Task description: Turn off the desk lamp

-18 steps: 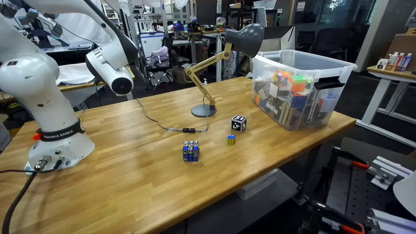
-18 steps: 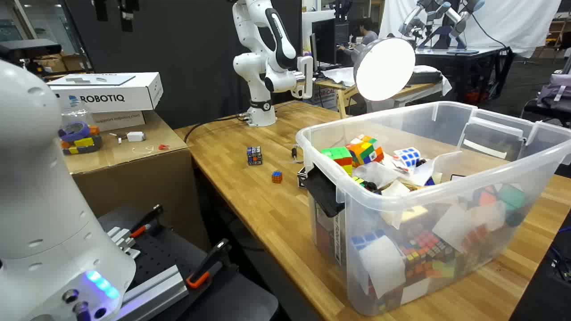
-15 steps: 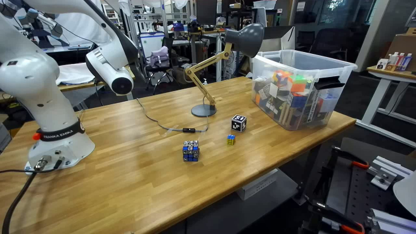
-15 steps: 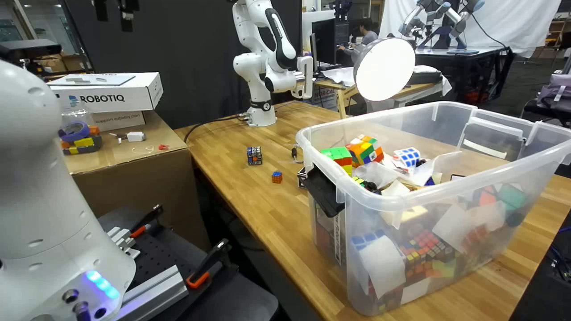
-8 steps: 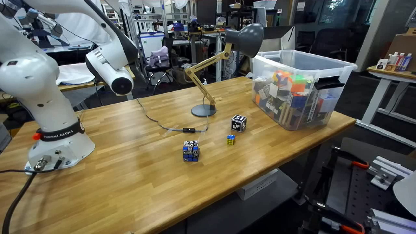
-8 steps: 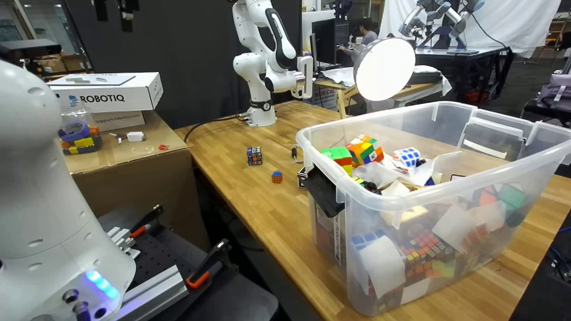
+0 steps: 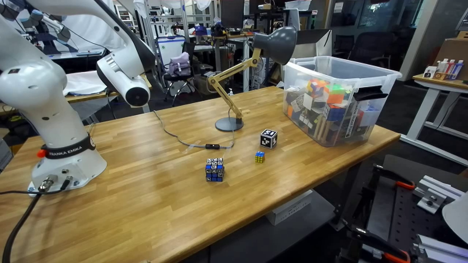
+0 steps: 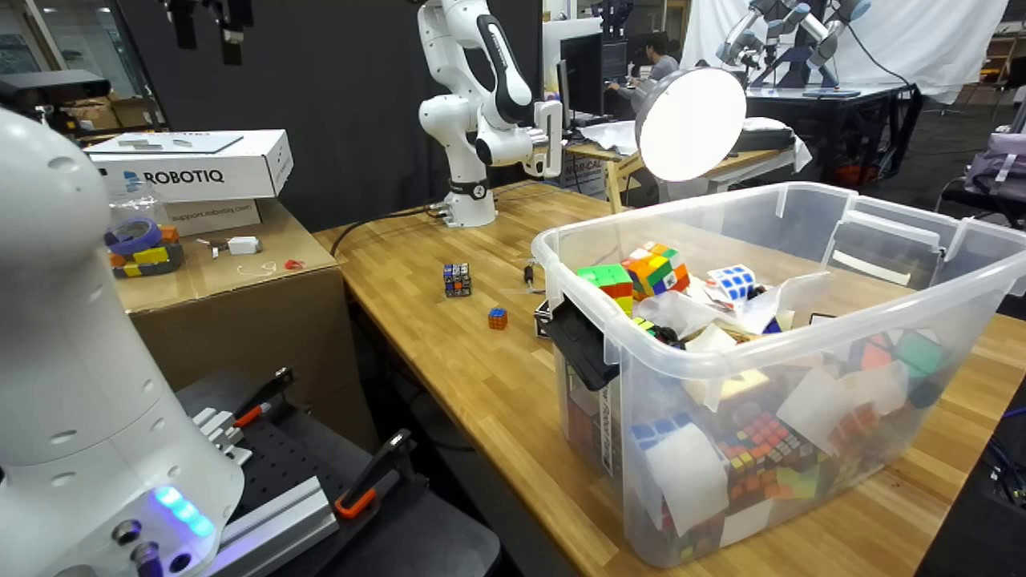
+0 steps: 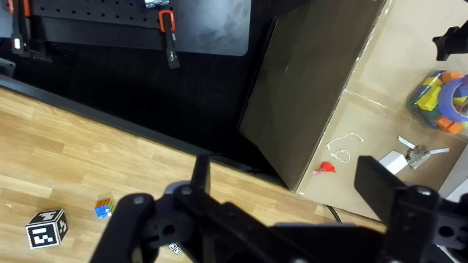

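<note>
The desk lamp (image 7: 234, 71) stands on the table with a tan jointed arm, a round dark base and a dark shade. Its bulb side is bright white, lit, in an exterior view (image 8: 693, 124); its base is hidden there behind the bin. The cord runs over the tabletop with a small black inline switch (image 7: 212, 146), taped down near it. My gripper (image 8: 208, 48) hangs high at the top left of an exterior view, far from lamp and switch. In the wrist view the gripper (image 9: 283, 175) has its fingers wide apart with nothing between them. The lamp is out of the wrist view.
A clear bin (image 8: 721, 362) full of cubes stands beside the lamp. A marker cube (image 7: 268, 138), a small cube (image 7: 259, 157) and a blue patterned cube (image 7: 214, 170) lie near the switch. Another white arm (image 8: 469, 120) stands at the table's end. A cardboard box (image 9: 351, 109) adjoins the table.
My gripper has dropped slightly in the exterior view where it shows. The lamp, cord, cubes and bin have not moved, and the lamp stays lit.
</note>
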You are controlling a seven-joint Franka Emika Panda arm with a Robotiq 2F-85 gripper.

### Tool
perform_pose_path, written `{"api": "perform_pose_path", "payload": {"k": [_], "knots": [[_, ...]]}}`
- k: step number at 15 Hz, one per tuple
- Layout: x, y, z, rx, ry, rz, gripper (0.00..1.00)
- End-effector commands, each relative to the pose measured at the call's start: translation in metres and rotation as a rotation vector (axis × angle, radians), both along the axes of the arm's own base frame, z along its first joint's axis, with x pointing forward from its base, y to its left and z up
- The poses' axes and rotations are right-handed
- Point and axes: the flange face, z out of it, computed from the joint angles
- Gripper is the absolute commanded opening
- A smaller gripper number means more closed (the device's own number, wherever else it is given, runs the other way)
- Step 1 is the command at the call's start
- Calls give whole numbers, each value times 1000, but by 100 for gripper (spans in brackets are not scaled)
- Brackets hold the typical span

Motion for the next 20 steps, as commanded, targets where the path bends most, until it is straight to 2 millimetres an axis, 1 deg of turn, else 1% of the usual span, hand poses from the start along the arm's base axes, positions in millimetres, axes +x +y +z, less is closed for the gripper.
{"api": "perform_pose_path", "payload": {"k": [1, 4, 6, 8, 10, 11, 13, 14, 16, 20], "knots": [[26, 16, -15, -86, -10, 61, 100], [58, 33, -35, -168, -85, 98, 100], [83, 38, -50, -206, -111, 104, 100], [108, 33, -69, -232, -86, 77, 100], [126, 26, -84, -220, -13, 44, 100], [111, 27, -84, -217, -55, 65, 100], [126, 24, -93, -213, -28, 53, 100], [127, 24, -92, -212, -25, 52, 100], [127, 26, -88, -213, -26, 53, 100], [126, 26, -88, -213, -26, 53, 100]]}}
